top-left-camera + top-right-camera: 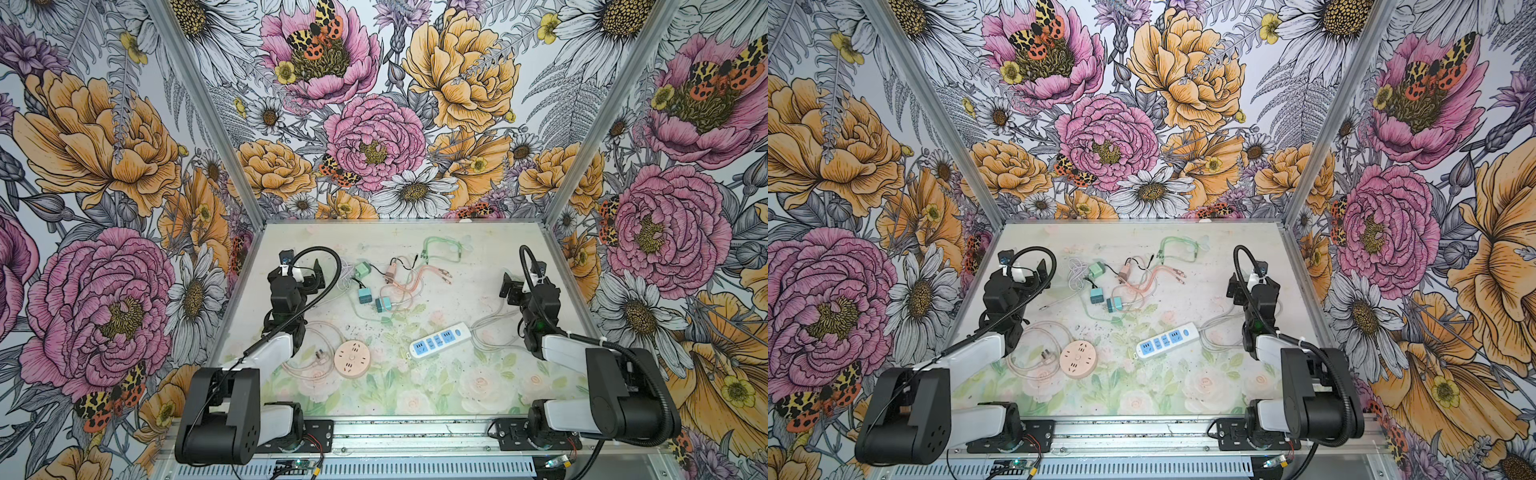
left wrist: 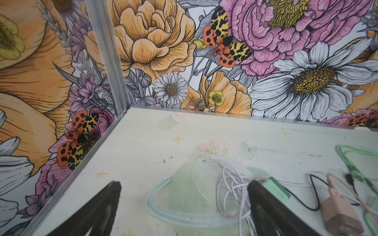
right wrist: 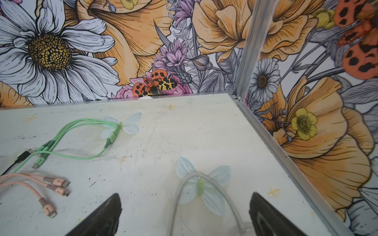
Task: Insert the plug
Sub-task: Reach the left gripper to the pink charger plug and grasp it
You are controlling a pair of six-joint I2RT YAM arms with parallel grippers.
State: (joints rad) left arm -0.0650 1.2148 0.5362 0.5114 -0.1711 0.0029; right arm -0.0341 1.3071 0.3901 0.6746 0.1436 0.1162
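Plugs lie clustered mid-table in both top views: mint plug, pink plug and teal plugs, apart from the power strip. Only the left wrist view shows the mint plug just beside a finger of the wide-spread left gripper. Both arms reach forward, low. The right gripper, fingers spread and empty, hangs over a white cord.

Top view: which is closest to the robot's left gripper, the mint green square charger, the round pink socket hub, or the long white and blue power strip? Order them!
1. Mint green square charger, just beside the left gripper.
2. Round pink socket hub, nearer the robot's base.
3. Long white and blue power strip, right of centre.
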